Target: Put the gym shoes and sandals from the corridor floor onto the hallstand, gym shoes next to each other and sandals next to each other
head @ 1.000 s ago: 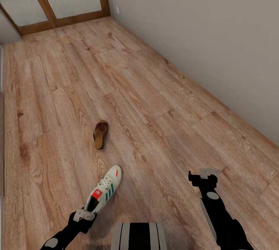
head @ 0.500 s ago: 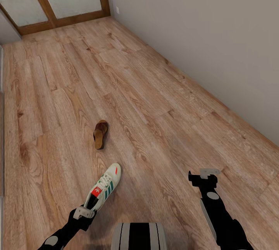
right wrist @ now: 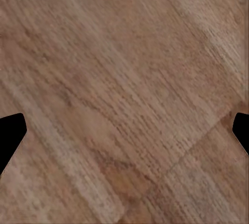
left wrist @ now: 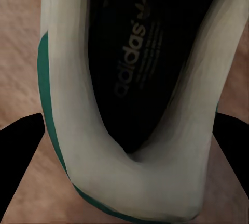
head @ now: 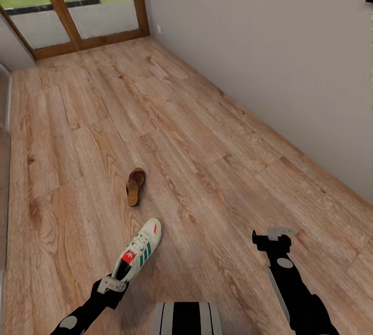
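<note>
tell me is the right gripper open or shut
Open: in the right wrist view the right gripper has both fingertips at opposite edges, bare floor between.

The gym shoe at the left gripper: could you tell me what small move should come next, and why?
Probably lift the left arm a little. The left gripper has its fingers either side of the gym shoe at the heel, apparently shut on it, while the shoe looks low over the corridor floor. The right gripper is open, and one sandal lies ahead for later.
</note>
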### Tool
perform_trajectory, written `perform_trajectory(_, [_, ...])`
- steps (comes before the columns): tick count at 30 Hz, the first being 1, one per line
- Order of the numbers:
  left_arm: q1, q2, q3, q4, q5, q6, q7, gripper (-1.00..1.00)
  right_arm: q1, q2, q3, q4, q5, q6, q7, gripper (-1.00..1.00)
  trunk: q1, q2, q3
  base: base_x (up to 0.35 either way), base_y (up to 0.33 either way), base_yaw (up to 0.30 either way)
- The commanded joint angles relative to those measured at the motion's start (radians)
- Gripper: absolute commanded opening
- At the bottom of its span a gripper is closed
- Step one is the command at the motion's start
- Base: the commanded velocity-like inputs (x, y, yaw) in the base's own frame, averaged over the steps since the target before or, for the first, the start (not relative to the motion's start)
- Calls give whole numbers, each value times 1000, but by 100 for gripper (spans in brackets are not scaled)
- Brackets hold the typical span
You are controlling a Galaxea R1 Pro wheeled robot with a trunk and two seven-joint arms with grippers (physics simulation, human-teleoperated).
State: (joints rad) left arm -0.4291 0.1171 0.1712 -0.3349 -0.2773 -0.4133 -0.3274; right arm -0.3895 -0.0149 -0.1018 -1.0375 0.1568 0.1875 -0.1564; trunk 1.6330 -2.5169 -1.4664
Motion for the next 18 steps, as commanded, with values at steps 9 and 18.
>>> perform_trajectory(9, [0,1,10,0,-5,-3,-4,-100,0,0,1,-2,10,7,-3,100,-4,2,34,0,0,0])
perform_trajectory(18, [0,7,11,0,82,-4,-4,-100,0,-3,-2,-12,11,-21,-6,100,-8,4,69,0,0,0])
